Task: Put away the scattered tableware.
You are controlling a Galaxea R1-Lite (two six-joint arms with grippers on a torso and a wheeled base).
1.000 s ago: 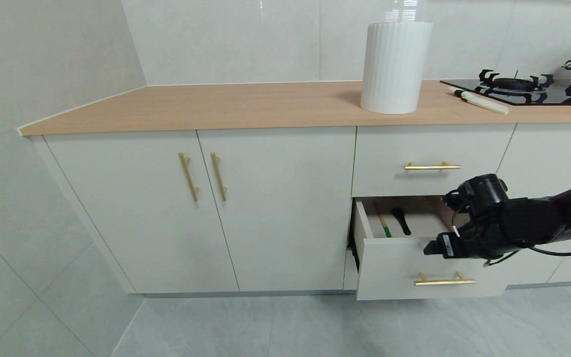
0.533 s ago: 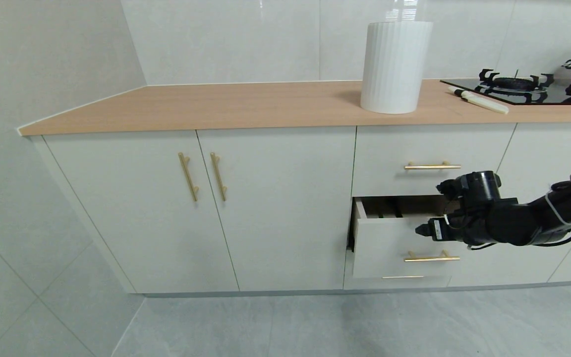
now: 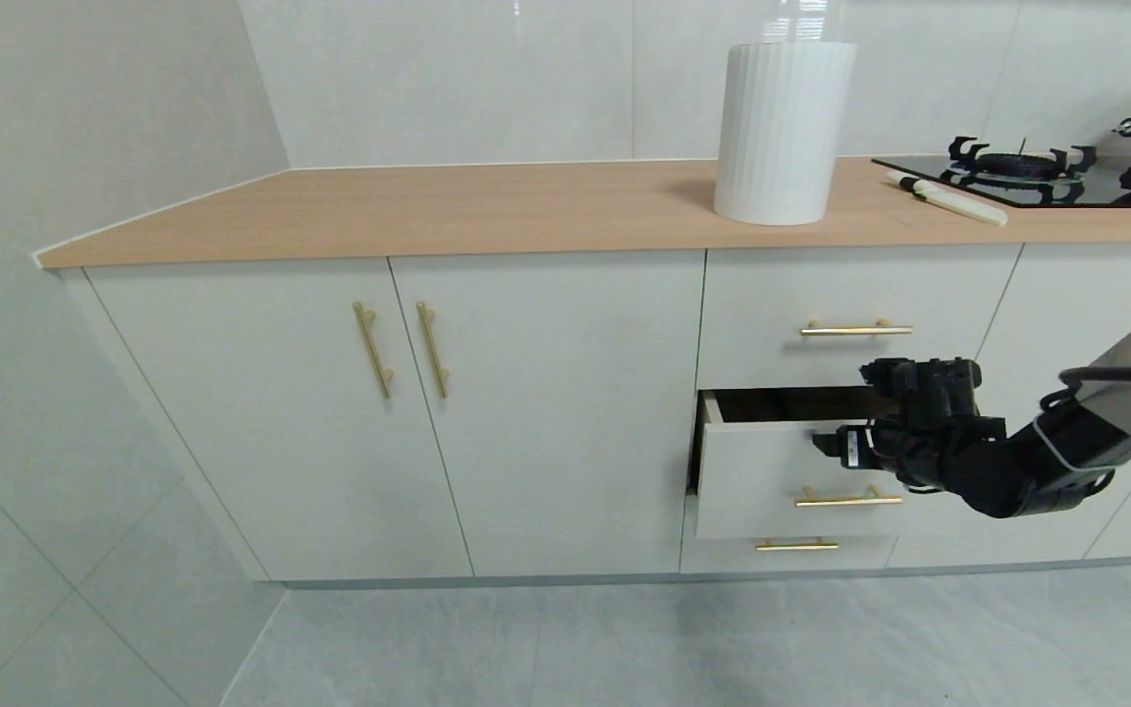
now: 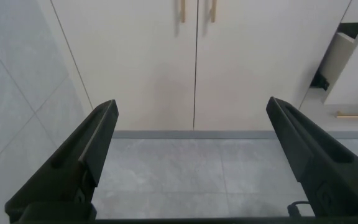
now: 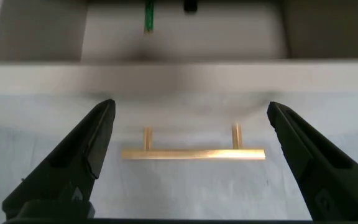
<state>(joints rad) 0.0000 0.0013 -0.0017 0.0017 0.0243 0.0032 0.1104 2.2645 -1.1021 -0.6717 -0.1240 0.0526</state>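
Step in hand, by judgement: shutting the drawer (image 3: 772,471) under the right part of the surface (image 3: 477,206); front panel still part-way out. Inside: green-handled utensil (image 5: 148,18) and black-handled utensil (image 5: 190,6), already stowed. Right gripper (image 3: 826,444) at the front panel, just above the gold handle (image 5: 193,153); jaws spread wide, gripping nothing; contact with panel not resolvable. Next move: straight push until flush. Left gripper (image 4: 191,104) low before the cabinet doors (image 4: 197,56), jaws wide apart, empty. White-handled knife (image 3: 948,199) near right end of surface, beside hob (image 3: 1027,172), not yet stowed.

wall (image 3: 84,118) pale tile | floor (image 3: 624,648) grey tile | cabs (image 3: 546,412) white | ctr (image 3: 428,211) wood
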